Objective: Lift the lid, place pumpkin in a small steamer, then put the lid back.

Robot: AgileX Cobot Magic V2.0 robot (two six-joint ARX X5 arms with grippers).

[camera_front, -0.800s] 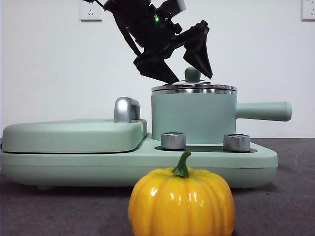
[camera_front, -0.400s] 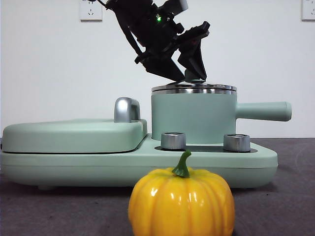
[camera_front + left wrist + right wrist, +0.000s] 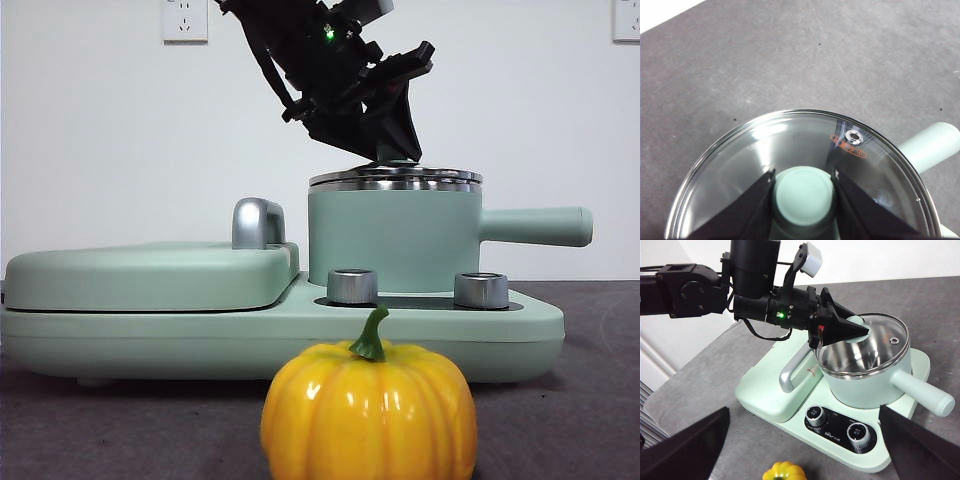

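- The lid point(image 3: 395, 179) sits flat on the small steamer point(image 3: 393, 240) right of centre in the front view. Its steel rim meets the pot's rim all round, so the lift has not begun.
- The knob point(image 3: 803, 195) at the lid's centre shows at the bottom middle of the left wrist view, with a black jaw pressed to each side. The left gripper point(image 3: 388, 150) is clamped on it, a hold that should let the glass rise level.
- In the front view that gripper reaches down at a slant from the upper middle of the frame. My guess is that the tilt keeps the arm clear of the long side handle point(image 3: 535, 226), which points toward the right edge.
- The pumpkin point(image 3: 368, 410) stands upright on the dark table point(image 3: 590, 400) at bottom centre, in front of the cooker base point(image 3: 150, 330) and well apart from the pot, untouched.
- The right gripper point(image 3: 800, 450) hangs high above the pumpkin with its jaws spread wide, likely waiting for the pot to open.
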